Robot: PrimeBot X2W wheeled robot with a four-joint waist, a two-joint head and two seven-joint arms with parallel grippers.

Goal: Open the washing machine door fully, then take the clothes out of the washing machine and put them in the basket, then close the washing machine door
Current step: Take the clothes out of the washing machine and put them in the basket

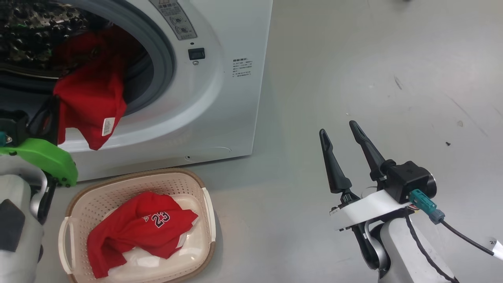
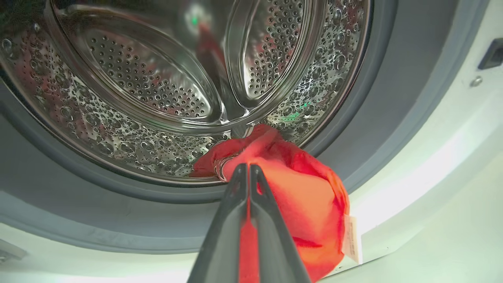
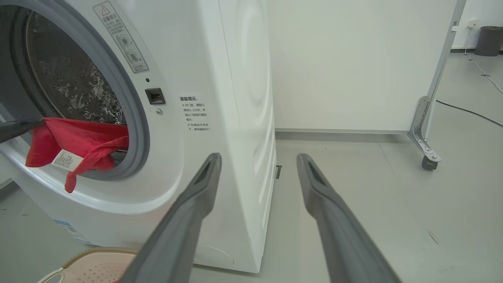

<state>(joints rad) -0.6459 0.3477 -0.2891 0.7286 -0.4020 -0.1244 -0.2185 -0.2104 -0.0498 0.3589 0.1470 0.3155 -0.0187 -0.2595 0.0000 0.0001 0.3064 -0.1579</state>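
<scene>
1. Washing machine (image 1: 220, 98), white, stands at the far left on a grey floor (image 1: 373, 78). Its round mouth is uncovered, and a grey gasket (image 2: 59, 204) rings the perforated steel drum (image 2: 149, 78).
2. Cream basket (image 1: 165, 184) with a brown rim sits on the floor just in front of the machine, below the mouth.
3. One red jersey (image 1: 90, 98) drapes out of the drum over the gasket's lower lip, with a white care tag (image 1: 108, 126) hanging at its right edge.
4. A second jersey (image 1: 133, 232), number 23 showing, lies crumpled inside the basket.
5. Left gripper (image 2: 248, 168), at the mouth's left side, has its two dark fingers pressed together on the hanging jersey's upper fold, and red cloth shows between them.
6. Right gripper (image 1: 338, 127) hovers over bare floor to the right, fingers spread and empty. It is well apart from the machine, the basket and both jerseys.
</scene>
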